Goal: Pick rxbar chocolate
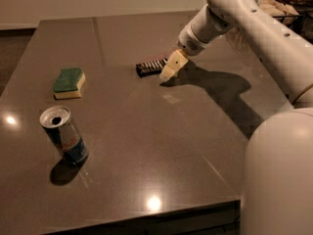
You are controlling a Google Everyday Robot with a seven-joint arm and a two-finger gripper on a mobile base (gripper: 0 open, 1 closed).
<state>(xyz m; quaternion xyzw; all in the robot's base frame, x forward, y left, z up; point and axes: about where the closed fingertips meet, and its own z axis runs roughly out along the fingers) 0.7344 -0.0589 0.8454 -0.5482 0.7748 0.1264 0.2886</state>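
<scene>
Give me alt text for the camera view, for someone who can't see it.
The gripper hangs low at the right end of the rxbar chocolate on a dark table. A green-and-yellow sponge lies farther left; an opened can stands nearer the camera.

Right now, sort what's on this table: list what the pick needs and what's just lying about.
Job: rxbar chocolate, lying flat; gripper, close beside one end of it.
Lying about: sponge; can, upright.

My gripper (168, 71) hangs low over the grey table (146, 151), just beside the rxbar chocolate (149, 67), at its 3 o'clock. A sponge (68, 81) lies toward 9 o'clock and an upright can (64, 141) toward 7.
</scene>
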